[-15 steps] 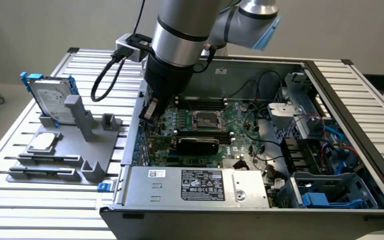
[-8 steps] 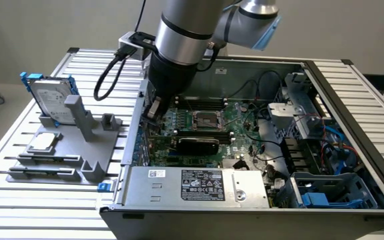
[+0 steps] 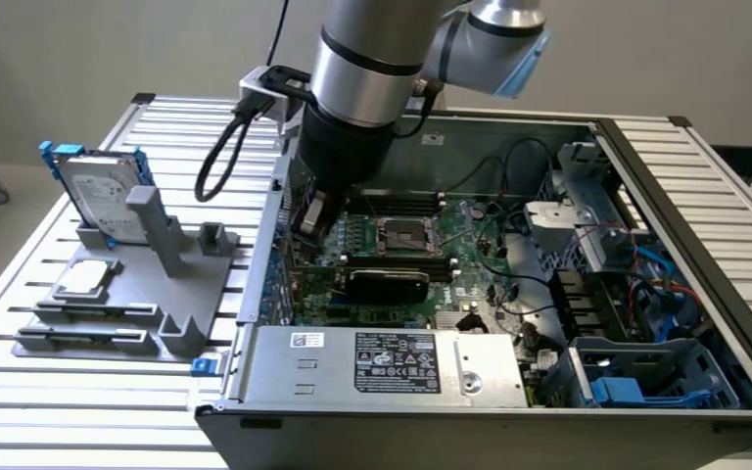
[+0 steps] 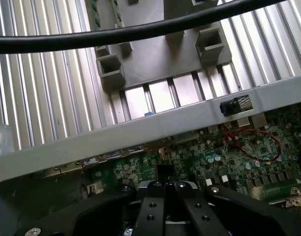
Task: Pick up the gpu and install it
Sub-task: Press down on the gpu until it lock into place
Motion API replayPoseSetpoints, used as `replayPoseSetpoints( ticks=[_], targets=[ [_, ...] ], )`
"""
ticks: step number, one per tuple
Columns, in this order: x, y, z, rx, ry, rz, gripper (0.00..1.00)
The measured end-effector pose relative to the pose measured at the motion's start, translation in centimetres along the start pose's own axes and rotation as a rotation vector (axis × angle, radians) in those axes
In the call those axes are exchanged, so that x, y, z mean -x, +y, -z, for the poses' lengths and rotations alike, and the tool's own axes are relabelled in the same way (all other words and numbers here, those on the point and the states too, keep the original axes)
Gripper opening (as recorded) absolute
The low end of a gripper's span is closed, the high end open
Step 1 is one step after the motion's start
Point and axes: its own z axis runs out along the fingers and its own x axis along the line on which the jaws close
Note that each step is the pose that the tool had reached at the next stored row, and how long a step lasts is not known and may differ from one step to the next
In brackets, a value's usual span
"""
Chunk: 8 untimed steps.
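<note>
Arm plunges steeply into computer case (image 3: 637, 157) — hand (image 4: 165, 189) shut above motherboard (image 4: 239, 152).

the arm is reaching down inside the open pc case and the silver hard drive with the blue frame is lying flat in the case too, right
Not quite. The arm does reach into the open case, but the hard drive is outside it, standing upright in the grey holder on the slatted table, at the exterior view's left.

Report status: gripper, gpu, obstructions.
Jaws shut, gripper down inside PC case, over motherboard. Black-shrouded gpu stands on the board beside it, contact unclear. Nothing blocking.
</note>
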Motion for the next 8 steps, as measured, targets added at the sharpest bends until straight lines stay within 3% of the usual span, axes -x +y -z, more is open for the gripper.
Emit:
replayPoseSetpoints(
  ticks=[6,8],
  targets=[
    [0.0,0.0,0.01,-0.0729,-0.0117,0.041,0.11],
    [0.0,0.0,0.0,-0.0965,-0.0193,0.057,0.11]
  ],
)
